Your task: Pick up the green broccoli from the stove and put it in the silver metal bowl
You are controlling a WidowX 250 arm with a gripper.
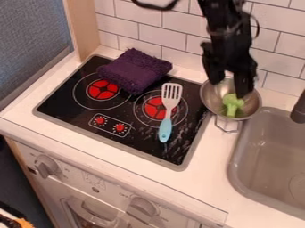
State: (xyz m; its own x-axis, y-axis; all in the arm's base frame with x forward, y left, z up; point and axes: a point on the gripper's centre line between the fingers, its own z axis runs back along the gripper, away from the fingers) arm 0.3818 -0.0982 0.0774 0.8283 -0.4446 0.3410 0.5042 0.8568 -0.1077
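Note:
The black gripper (229, 88) hangs over a metal bowl (253, 109) at the upper right, between the stove and the sink. Its two fingers stand apart, with nothing seen between them. Inside the bowl lies a green broccoli piece (232, 105), just below the fingertips; the right finger is very near its top, and whether they touch I cannot tell. A spatula (168, 110) with a slotted white head and a light blue handle lies on the right side of the stove. Behind it to the left is a folded dark purple cloth (134, 70).
The black stove top (77, 116) with red burner marks takes up the middle left. To the right of the bowl is a grey sink (237, 153) with a dark faucet (299, 109). A white tiled wall (138, 33) stands behind the counter.

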